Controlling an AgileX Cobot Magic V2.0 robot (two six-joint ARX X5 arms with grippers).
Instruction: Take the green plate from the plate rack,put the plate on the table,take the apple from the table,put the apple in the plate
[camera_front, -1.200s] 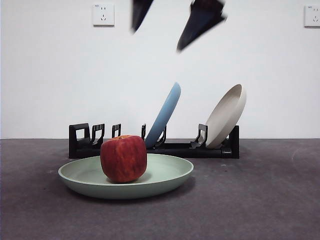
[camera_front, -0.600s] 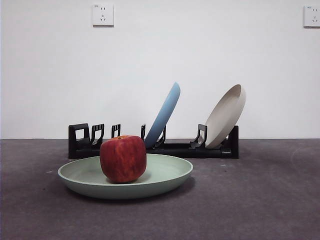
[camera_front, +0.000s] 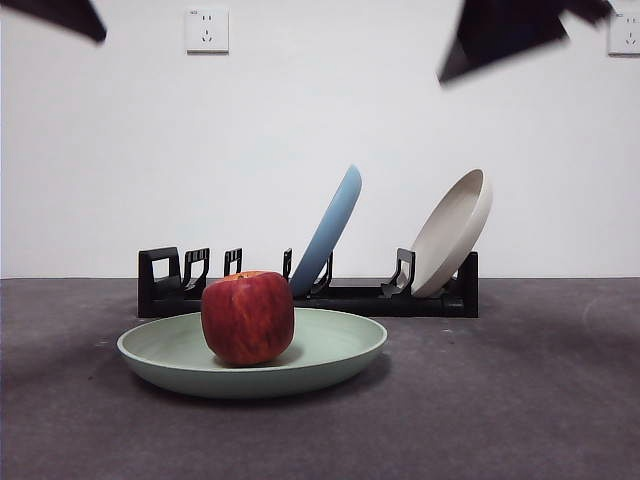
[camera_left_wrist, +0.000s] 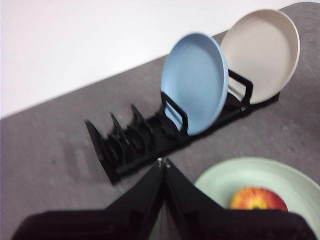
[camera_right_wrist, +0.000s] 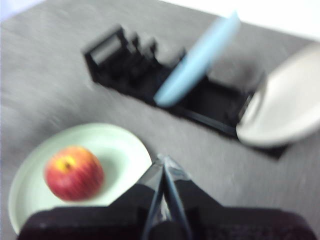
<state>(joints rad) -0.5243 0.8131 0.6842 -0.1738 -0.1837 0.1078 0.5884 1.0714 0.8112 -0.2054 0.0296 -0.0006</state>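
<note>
Front view: apple (camera_front: 247, 317) sits in green plate (camera_front: 330, 352) on table (camera_front: 520, 400), plate rack (camera_front: 340, 295) behind w/ blue plate (camera_front: 328, 230) & beige plate (camera_front: 452, 232).

Left wrist: left gripper (camera_left_wrist: 163, 162) clenched, empty, above & apart from the apple.

Right wrist: right gripper (camera_right_wrist: 162, 161) pinched closed, holding nothing, high over plate rim, apple off to one side.

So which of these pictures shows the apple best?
The front view: the apple sits sharp, whole and close in the green plate. The right wrist view shows it whole but blurred; the left wrist view shows only its top.
</note>
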